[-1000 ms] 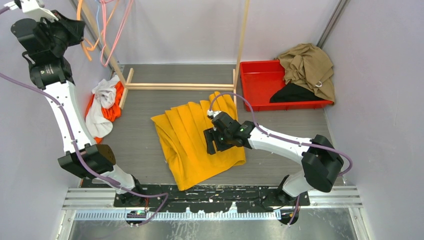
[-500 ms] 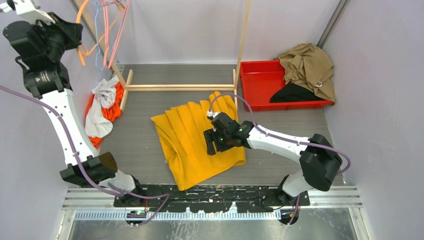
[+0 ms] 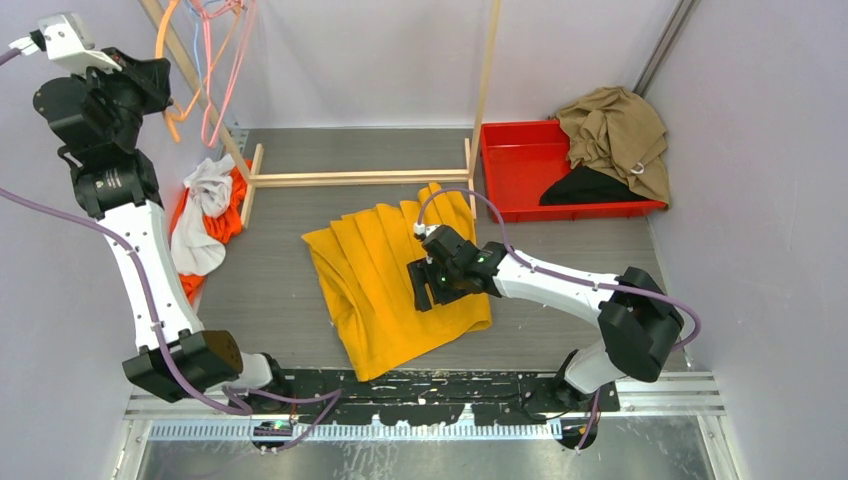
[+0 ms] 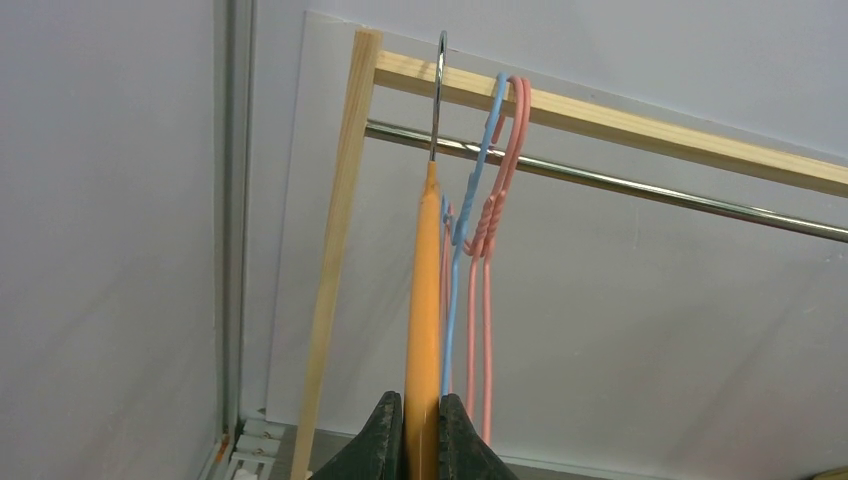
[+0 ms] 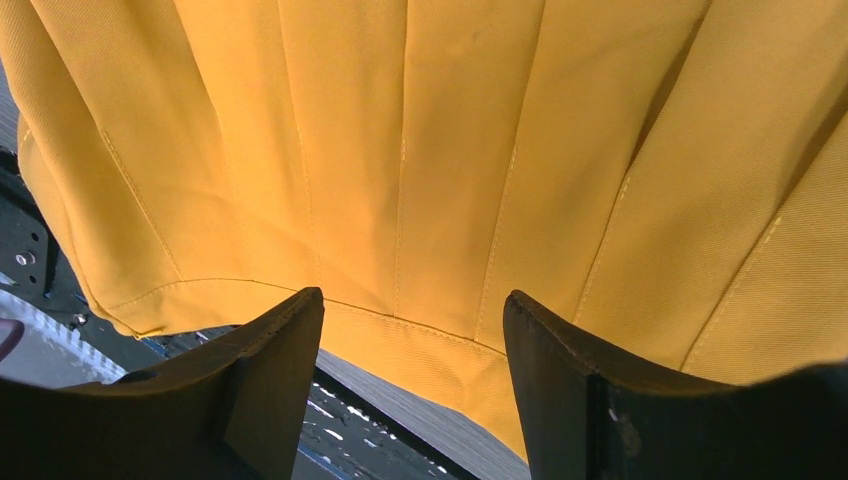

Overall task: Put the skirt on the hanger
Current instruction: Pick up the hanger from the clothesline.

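While your left hand (image 4: 421,440) pinches the orange hanger (image 4: 424,290) up at ten o'clock, your right hand (image 5: 412,300) hangs wide open above the yellow skirt (image 3: 372,280), which lies flat in the middle of the counter (image 3: 570,255).

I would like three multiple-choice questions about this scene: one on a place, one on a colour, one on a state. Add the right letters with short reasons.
1. Where does the yellow skirt lie?
A. in a red tray
B. spread on the table
C. over a rail

2. What colour is the hanger in the left pincer?
A. blue
B. pink
C. orange

3. How is the right pincer?
A. open over the skirt
B. shut on the skirt
C. shut on a hanger

Answers:
1 B, the top view shows it flat there.
2 C, the left wrist view shows the grip.
3 A, nothing sits between its spread fingers.
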